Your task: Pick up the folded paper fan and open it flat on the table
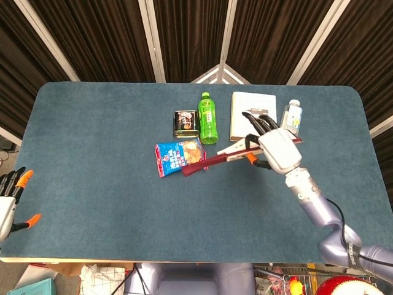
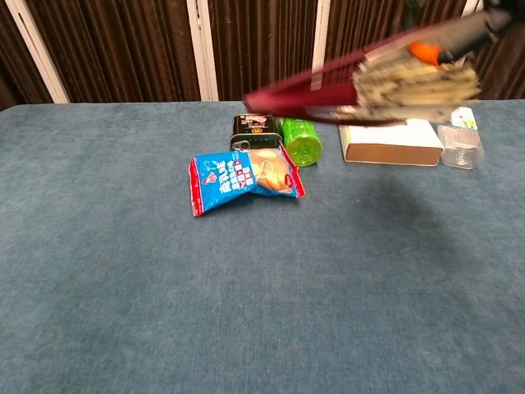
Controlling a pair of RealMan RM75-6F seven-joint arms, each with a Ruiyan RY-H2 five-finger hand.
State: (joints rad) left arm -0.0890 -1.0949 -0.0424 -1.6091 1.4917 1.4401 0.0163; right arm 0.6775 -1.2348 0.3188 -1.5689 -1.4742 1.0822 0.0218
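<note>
The folded paper fan is off the tabletop, held in the air above its middle, toward the far edge. It is nearly level, its dark red guard sticks pointing to the left edge, its folded paper bunched at the held end. The right hand grips that end, fingers wrapped over the sticks; in the chest view only an orange-tipped finger shows on top of the fan.

The pick-up looks done and the opening not yet begun: the leaves sit closed together. The next move calls for carrying the fan left to the left hand and spreading the sticks apart in the air, probably with a second point of contact to hold one guard while the other swings.

The left hand is at the near left corner, off the edge, fingers apart and holding nothing.

Under the fan's tip lies a blue snack packet; beyond it a dark tin, a green bottle, a white box and a clear bottle line the far side.
</note>
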